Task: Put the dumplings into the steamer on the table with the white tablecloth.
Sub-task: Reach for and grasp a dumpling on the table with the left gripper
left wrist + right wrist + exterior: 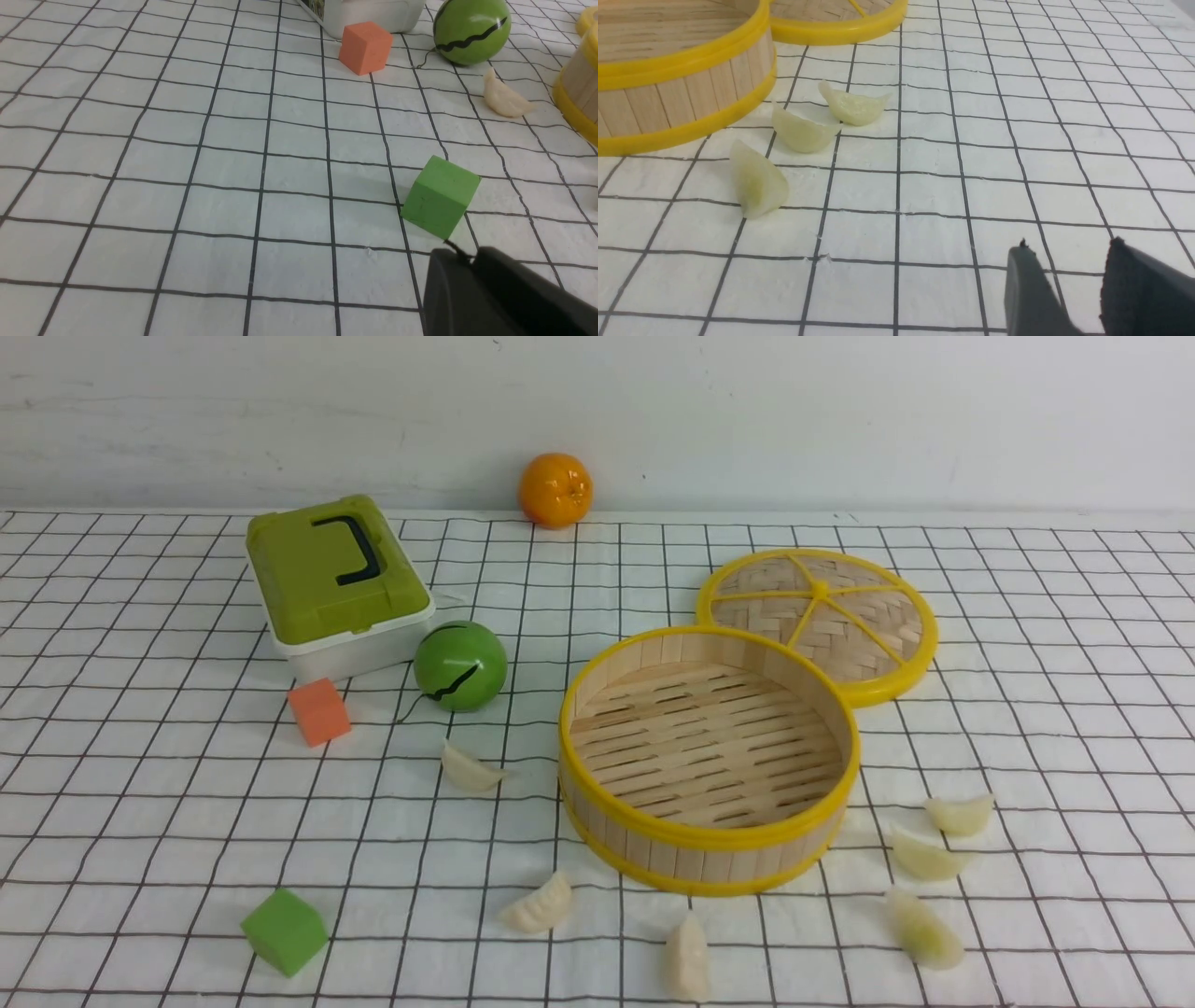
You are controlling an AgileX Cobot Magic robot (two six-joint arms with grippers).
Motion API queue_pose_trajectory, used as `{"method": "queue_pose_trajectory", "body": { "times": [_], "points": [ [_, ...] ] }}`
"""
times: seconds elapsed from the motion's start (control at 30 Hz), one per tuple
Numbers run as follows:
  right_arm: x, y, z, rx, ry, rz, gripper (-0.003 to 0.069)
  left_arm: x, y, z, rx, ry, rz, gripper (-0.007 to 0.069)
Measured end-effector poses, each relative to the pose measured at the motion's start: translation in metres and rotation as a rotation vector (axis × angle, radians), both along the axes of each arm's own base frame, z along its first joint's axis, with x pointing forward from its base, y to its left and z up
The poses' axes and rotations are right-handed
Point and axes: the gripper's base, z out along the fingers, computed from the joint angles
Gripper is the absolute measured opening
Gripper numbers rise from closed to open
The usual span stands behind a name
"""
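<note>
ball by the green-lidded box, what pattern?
The ball is green with wavy black lines. Clearest in the left wrist view.

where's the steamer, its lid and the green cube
steamer (pixel 700 861): front view, on the slatted front wall between the yellow rims
lid (pixel 831 616): front view, on the woven surface near its middle
green cube (pixel 439 198): left wrist view, on the side facing the camera

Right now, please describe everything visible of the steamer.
The steamer is a round, shallow basket: a wall of upright pale bamboo slats, yellow rims top and bottom, a slatted floor. It stands upright, open and empty, on the gridded tablecloth. The flat lid lies just behind it, partly hidden; whether they touch is unclear.
</note>
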Motion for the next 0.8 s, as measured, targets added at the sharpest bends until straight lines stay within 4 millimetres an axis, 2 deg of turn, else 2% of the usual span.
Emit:
{"method": "queue_pose_trajectory", "body": {
  "times": [0.67,0.8],
  "points": [
    [0.0000,0.0012,-0.0001,0.036,0.000,0.003,0.0239,0.0001,-0.0001,0.0002,-0.004,-0.003,0.000,0.0074],
    [0.0000,0.0035,-0.0001,0.104,0.000,0.007,0.0239,0.0008,-0.0037,0.0043,-0.216,-0.031,0.015,0.0076]
  ]
}}
